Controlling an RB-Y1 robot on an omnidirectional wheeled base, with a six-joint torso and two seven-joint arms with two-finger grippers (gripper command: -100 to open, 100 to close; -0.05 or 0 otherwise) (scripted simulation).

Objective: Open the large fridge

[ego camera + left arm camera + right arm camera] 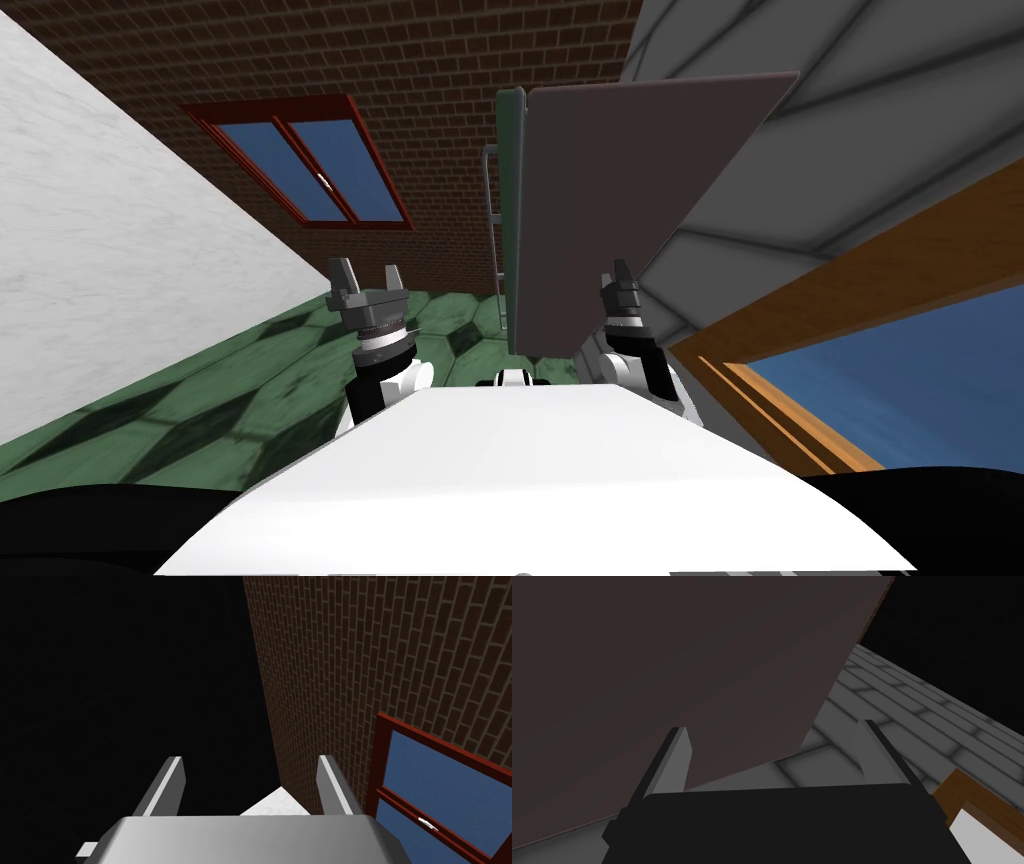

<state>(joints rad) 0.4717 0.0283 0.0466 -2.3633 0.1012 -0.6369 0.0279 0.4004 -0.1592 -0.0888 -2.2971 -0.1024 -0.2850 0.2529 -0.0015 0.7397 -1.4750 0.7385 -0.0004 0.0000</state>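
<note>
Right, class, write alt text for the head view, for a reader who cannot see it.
A tall dark fridge stands just ahead, a grey handle down its left edge. The left gripper and right gripper, both open and empty, flank its lower end; behind is a brick wall with a red-framed window.

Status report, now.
Left gripper open, empty. Right gripper open, beside the fridge, at its dark side. Handle untouched; fridge looks shut. Nothing in the way.
</note>
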